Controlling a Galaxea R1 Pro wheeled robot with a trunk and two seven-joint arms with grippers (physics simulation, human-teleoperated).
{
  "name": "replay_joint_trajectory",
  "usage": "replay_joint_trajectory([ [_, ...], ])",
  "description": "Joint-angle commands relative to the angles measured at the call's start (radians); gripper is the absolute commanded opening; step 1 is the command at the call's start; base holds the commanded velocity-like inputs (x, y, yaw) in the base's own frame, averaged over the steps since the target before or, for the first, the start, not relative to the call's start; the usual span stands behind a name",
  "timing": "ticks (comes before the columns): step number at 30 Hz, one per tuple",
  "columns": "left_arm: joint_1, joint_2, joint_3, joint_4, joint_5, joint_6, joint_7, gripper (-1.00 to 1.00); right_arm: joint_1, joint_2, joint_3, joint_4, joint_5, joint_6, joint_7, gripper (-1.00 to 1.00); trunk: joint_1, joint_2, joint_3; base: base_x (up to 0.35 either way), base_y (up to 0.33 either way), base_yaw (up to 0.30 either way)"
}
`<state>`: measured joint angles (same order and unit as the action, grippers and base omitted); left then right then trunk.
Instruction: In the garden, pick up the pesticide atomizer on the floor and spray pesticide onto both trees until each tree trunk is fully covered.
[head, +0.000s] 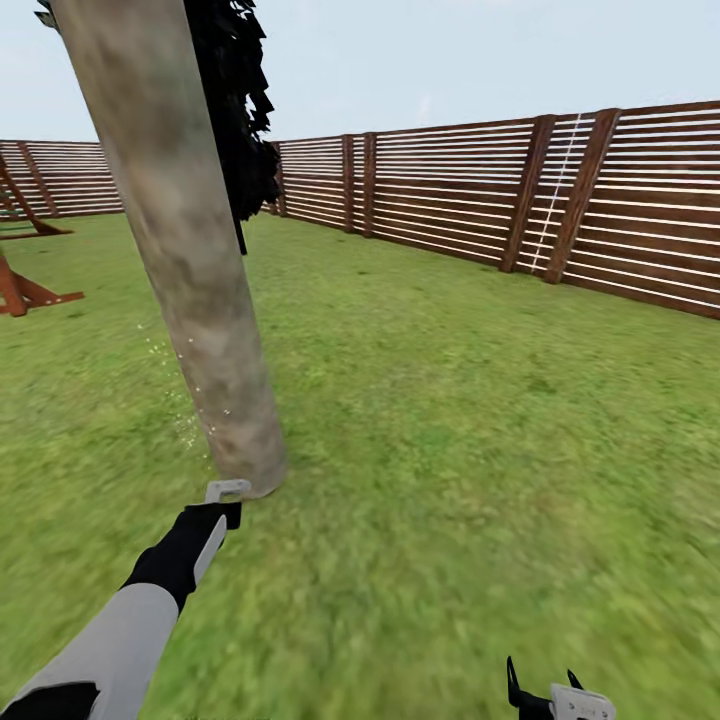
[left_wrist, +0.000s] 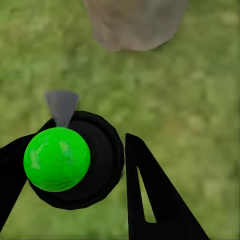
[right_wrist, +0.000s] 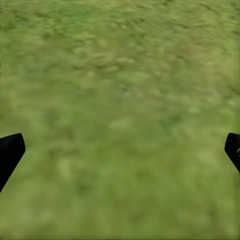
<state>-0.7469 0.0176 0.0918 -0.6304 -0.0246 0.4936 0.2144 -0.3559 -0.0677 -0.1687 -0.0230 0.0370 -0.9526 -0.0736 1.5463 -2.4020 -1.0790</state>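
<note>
A thick pale grey-beige tree trunk (head: 190, 250) leans up from the grass floor (head: 450, 450), with jagged dark foliage (head: 240, 120) behind its top. My left gripper (head: 226, 503) reaches to the trunk's base. In the left wrist view the left gripper (left_wrist: 87, 137) is shut on the pesticide atomizer (left_wrist: 57, 159), a bright green ball on a black round body with a grey nozzle (left_wrist: 61, 106) aimed at the trunk base (left_wrist: 135, 22). A few whitish pesticide specks (head: 185, 405) float beside the lower trunk. My right gripper (head: 545, 688) hangs low over the grass; its fingers (right_wrist: 10, 152) stand wide apart, open and empty.
A brown slatted wooden fence (head: 480, 190) runs along the back and right. Reddish wooden frames (head: 30, 290) stand on the lawn at the far left. Open grass spreads to the right of the trunk.
</note>
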Motion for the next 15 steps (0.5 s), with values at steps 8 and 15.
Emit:
replay_joint_trajectory([
  [8,-0.009,0.034,0.019,0.098,0.001,-0.074,-0.005,-1.00,0.000,-0.001,0.000,0.000,0.000,0.000,0.000,1.00,0.011,-0.021,-0.010,0.000,-0.001,0.001],
  [15,-0.041,0.016,0.023,0.096,0.001,-0.026,-0.011,-1.00,0.000,-0.003,0.000,0.000,0.000,0.000,0.000,1.00,0.027,-0.049,-0.022,0.000,0.000,0.000],
])
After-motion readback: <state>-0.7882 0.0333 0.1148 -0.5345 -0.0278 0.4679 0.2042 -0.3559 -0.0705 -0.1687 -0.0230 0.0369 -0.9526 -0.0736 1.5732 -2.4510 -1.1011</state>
